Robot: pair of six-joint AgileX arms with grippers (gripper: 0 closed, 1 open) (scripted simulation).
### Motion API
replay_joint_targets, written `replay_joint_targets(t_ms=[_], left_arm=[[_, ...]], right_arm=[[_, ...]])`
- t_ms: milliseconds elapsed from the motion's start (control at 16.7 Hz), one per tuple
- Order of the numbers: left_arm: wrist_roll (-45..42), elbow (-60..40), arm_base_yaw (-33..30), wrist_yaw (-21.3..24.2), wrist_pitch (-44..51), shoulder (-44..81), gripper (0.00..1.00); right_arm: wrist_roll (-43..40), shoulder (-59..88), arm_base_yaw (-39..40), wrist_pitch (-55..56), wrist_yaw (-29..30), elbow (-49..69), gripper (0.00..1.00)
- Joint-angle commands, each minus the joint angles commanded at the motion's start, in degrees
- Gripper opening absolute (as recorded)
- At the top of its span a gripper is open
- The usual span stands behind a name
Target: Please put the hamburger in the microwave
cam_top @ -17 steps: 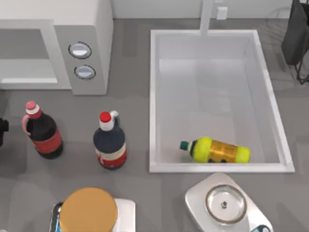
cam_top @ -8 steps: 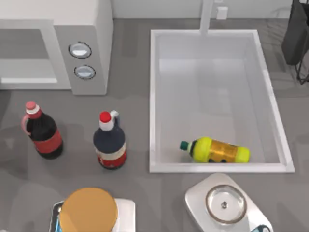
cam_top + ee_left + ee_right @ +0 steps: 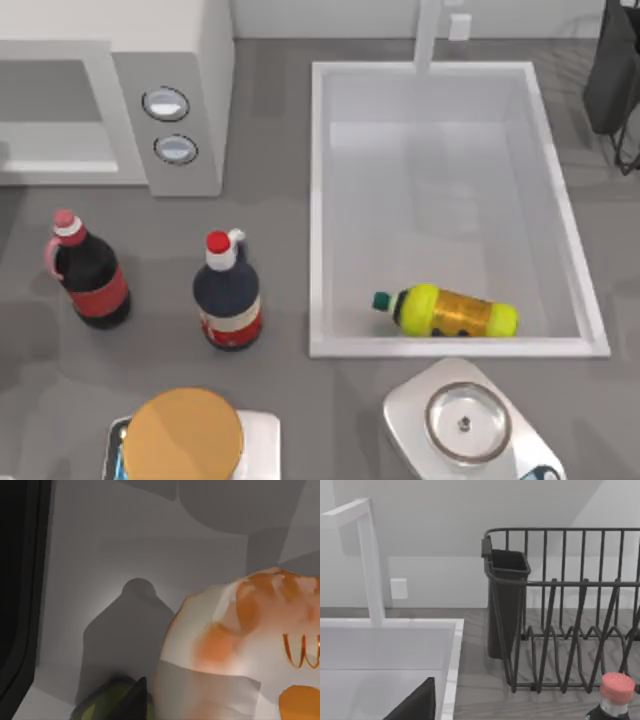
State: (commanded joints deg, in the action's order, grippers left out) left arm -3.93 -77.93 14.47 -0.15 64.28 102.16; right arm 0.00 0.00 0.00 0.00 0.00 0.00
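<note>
A second ago a dark piece of the left arm showed at the tabletop's edge, below the large white boxy microwave with its grey panel and two round dials. It has since slipped out of the top view, and only soft shadows have shifted across the grey tabletop near the microwave.

The round, golden-orange hamburger has not moved. It sits on a white slab well apart from the microwave, on the far side of two dark red-capped bottles from it.

In its wrist view the left end effector shows as a dark tip against a pale, orange-patched rounded object that cannot be identified. Whether it is open, closed or holding anything cannot be told. The same holds for the right end effector, which is parked far from the microwave near a black wire rack.

The transfer has probably not begun, and the hamburger has not yet been picked up.
</note>
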Motion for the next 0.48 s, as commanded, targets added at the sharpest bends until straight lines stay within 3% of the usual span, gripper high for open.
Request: replay_joint_targets(t_ms=[480], left_arm=[[0.1, 0.9, -0.1, -0.3, -0.6, 0.5, 0.00]], right_arm=[[0.0, 0.0, 0.0, 0.0, 0.0, 0.0, 1.00]])
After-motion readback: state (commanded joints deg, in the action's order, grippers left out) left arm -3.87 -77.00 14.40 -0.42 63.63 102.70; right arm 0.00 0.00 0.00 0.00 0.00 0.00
